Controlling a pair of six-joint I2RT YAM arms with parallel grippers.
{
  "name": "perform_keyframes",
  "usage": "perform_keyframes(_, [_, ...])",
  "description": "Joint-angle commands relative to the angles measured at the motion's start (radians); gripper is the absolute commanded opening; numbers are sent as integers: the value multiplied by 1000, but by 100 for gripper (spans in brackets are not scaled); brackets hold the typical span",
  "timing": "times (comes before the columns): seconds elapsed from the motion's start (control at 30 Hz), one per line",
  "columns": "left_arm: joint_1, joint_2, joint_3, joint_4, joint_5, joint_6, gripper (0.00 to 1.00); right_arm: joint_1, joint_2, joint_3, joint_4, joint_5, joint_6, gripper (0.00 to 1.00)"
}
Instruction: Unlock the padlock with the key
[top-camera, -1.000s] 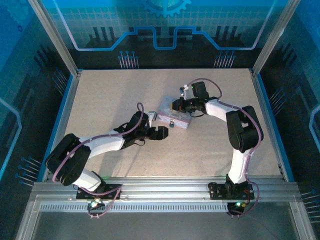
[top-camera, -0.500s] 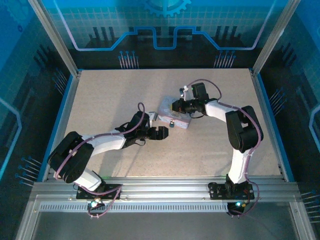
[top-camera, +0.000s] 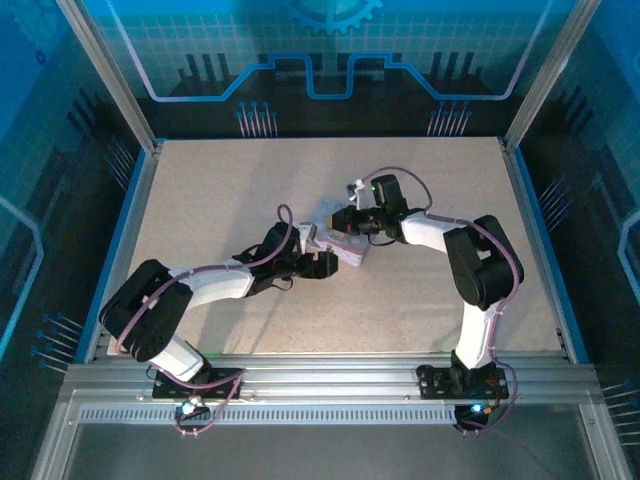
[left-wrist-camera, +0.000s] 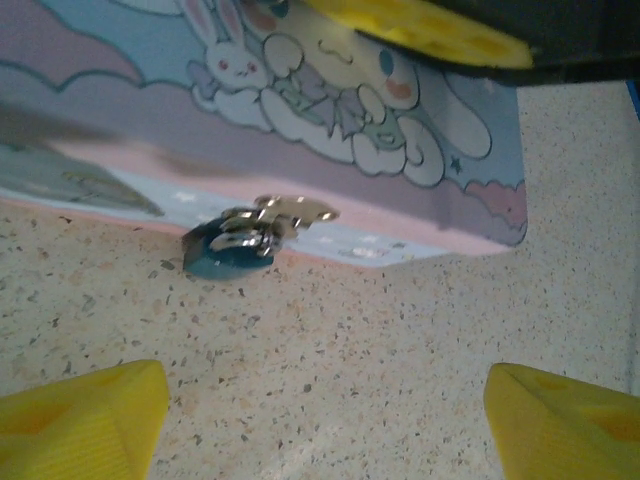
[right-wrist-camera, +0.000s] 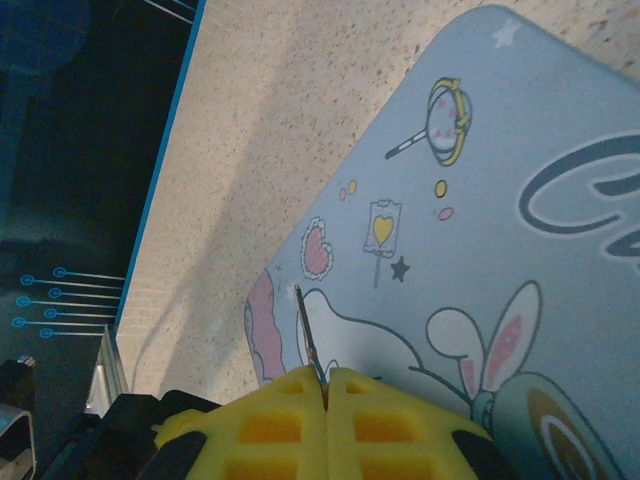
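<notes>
The padlock (left-wrist-camera: 235, 245), a small blue body with a silver shackle, hangs on the front wall of the pastel cartoon tin box (left-wrist-camera: 120, 120) and rests on the table. My left gripper (left-wrist-camera: 325, 400) is open just in front of it, its yellow fingertips (left-wrist-camera: 80, 415) wide apart with nothing between them. My right gripper (right-wrist-camera: 327, 385) is shut on the key (right-wrist-camera: 308, 335), whose thin grey blade sticks out over the box lid (right-wrist-camera: 500, 200). From above, the right gripper (top-camera: 345, 220) hovers over the box (top-camera: 345, 245) and the left gripper (top-camera: 322, 263) is at its near side.
The speckled beige table (top-camera: 250, 190) stretches around the box. Blue rails (top-camera: 120, 230) and the metal frame bound it on both sides. The right gripper's yellow pad (left-wrist-camera: 430, 30) shows above the box in the left wrist view.
The right gripper has moved left over the box with the key, and the box has shifted left, closer to the left gripper. The left arm has barely moved.
</notes>
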Motion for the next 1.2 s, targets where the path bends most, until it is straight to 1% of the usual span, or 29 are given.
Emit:
perform_keyframes(0.0, [8,19,-23,38,10,44,83,46,40,-72,-150,50,35,7])
perform_keyframes(0.07, [7,24,-32,60,21,61,79,53,34,-81,-143,53,42,8])
perform_keyframes(0.17, [8,31,-59,133,42,87,76,59,29,-88,-139,59,47,8])
perform_keyframes(0.47, [36,36,-130,261,48,139,77,61,31,-80,-152,67,41,8])
perform_keyframes(0.77, [49,99,-125,311,57,166,76,61,37,-74,-156,70,39,8])
perform_keyframes(1.17, [51,158,-96,339,54,195,73,62,34,-82,-158,72,35,8])
